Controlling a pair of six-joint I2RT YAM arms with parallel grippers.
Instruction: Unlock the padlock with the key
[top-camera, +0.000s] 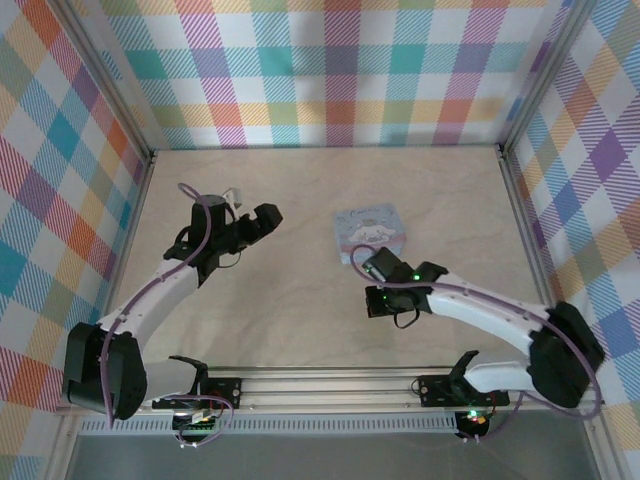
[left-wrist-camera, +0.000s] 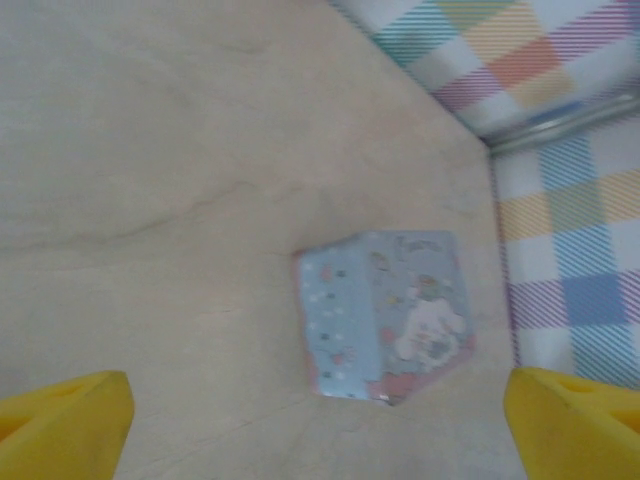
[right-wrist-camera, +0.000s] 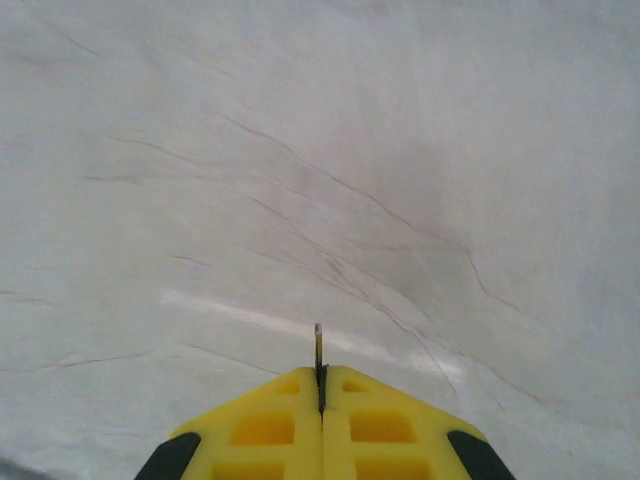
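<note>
The key (right-wrist-camera: 318, 345) is sitting edge-on between the fingertips of the right gripper (right-wrist-camera: 320, 378), which is pressing fully closed on it, with only a thin dark sliver poking out over the bare table (right-wrist-camera: 300, 150). The left gripper (left-wrist-camera: 318, 400) is hovering with its yellow fingers (left-wrist-camera: 60, 425) spread wide, holding nothing and looking down at the pale blue tin (left-wrist-camera: 385, 315). The pick-up is, I judge, finishing: lifting straight up without twisting is what is needed, so the sliver is pointing true for the padlock's keyhole and not slipping in so shallow a pinch
</note>
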